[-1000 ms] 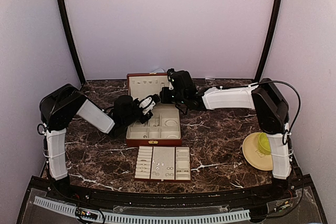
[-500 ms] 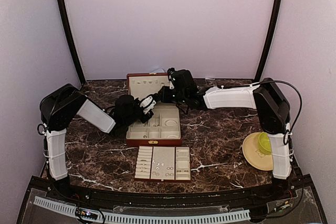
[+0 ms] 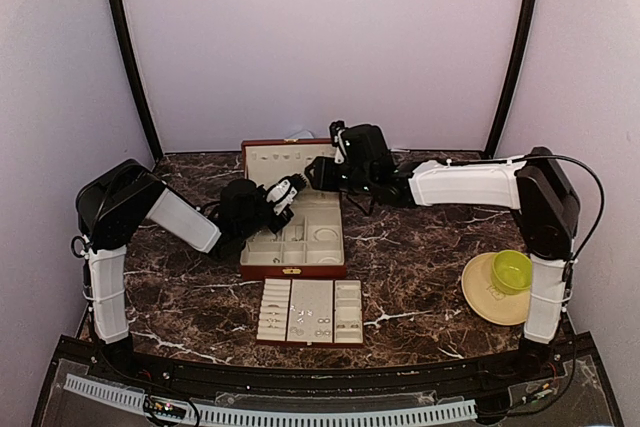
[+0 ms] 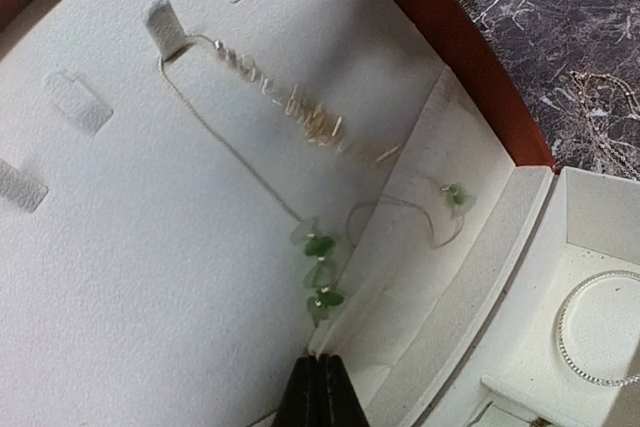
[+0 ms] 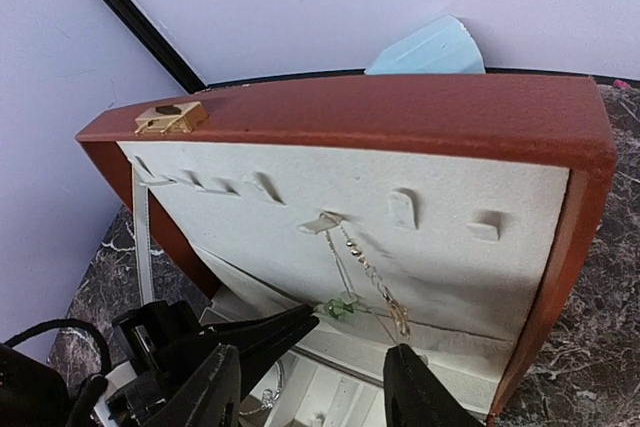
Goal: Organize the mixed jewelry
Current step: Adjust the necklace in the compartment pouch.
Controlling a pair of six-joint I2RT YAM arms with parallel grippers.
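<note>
Left wrist view is showing the necklace hanging on a small hook of the cream lid lining, its fine chain running down from that hook to a cluster of green beads. The left gripper is sitting pinched tight with the necklace between its jaws, and those beads are lying just above and ahead of its tips. The chain's long axis is slanting up and away to the left of the jaws.

Right wrist view is showing the right gripper standing parted, holding nothing, below the open lid of the box; the same necklace is dangling just above the gap between its fingers.

Both grippers are close, but only the left one has hold of the necklace; the right one is open beneath the chain. A bracelet is resting in a compartment to the right of the left jaws.
</note>
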